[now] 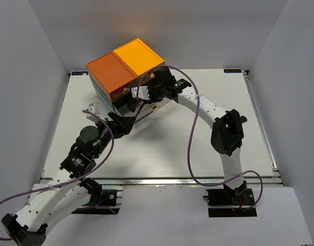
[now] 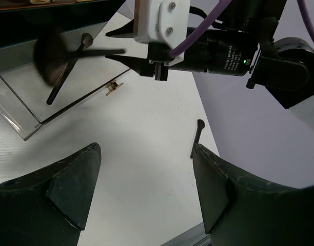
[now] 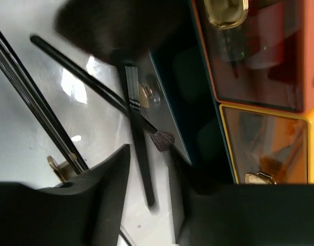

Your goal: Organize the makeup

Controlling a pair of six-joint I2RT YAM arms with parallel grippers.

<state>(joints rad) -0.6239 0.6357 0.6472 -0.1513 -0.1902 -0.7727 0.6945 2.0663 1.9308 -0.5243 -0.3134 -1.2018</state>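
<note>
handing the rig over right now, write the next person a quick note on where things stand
Left gripper: open, empty, hovering over the table in front of the pulled-out clear drawer.
Right gripper: at the drawer with the handle of the big fluffy brush between its fingers. The brush is blurred and the gap looks wider than the handle, so the grip is uncertain.
Done: one thin brush lies in the drawer.
Left: settle the big fluffy brush in the drawer, collect the thin black piece lying on the table, then probably push the drawer shut.
</note>
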